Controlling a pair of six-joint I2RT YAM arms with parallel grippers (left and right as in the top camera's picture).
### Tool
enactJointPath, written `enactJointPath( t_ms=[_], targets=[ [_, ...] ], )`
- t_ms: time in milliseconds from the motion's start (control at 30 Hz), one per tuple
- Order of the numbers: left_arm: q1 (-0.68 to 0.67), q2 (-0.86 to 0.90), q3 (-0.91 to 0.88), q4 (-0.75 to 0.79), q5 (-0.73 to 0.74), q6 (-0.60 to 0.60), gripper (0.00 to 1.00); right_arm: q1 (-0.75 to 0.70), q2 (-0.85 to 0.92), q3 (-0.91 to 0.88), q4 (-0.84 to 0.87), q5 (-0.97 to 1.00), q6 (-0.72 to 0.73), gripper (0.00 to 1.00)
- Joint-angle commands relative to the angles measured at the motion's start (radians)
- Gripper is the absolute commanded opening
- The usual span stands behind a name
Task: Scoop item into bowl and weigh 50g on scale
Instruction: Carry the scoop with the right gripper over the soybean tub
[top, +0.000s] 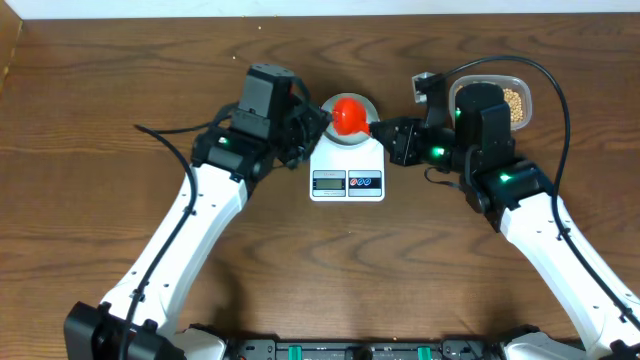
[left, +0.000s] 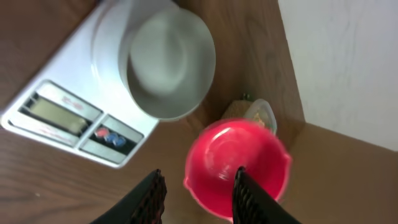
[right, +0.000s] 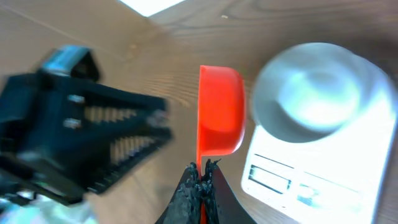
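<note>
Two end effectors flank the scale (top: 330, 160): the left end effector (left: 199, 199) is opening at the scoop's rim, while the right end effector (right: 202, 180) is clamped on the handle of the red scoop (top: 350, 115) over the bowl (left: 168, 62). Beyond, the beans (top: 515, 102) lie in a clear tub (top: 527, 90); light, hard and apt to roll, they are likely best scooped, not pinched.

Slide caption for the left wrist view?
Open left gripper facing an empty red plastic scoop beside the pale round bowl on the flat white digital scale.
</note>
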Motion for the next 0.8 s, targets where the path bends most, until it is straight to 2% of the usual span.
enactJointPath(
  t_ms=[0,100,200,333,600,667,767],
  targets=[
    [0.041,-0.01,0.007,0.0,-0.003,0.169,0.38,0.0,0.002,0.018,-0.033,0.137,-0.133,0.01],
    [0.064,-0.009,0.007,0.0,-0.003,0.284,0.38,-0.015,-0.003,0.018,-0.048,0.159,-0.21,0.01],
    [0.091,-0.009,0.007,0.0,-0.003,0.41,0.38,-0.047,-0.018,0.018,-0.077,0.15,-0.225,0.01],
    [0.134,-0.009,0.007,-0.011,-0.003,0.506,0.38,-0.099,-0.031,0.038,-0.138,0.124,-0.264,0.01],
    [0.223,-0.009,0.007,-0.005,-0.003,0.541,0.43,-0.156,-0.031,0.234,-0.398,0.167,-0.381,0.01],
    [0.239,-0.009,0.007,0.023,-0.003,0.588,0.47,-0.182,-0.031,0.306,-0.463,0.192,-0.41,0.01],
    [0.238,-0.009,0.007,0.048,-0.003,0.654,0.53,-0.214,-0.031,0.325,-0.484,0.201,-0.44,0.01]
  ],
)
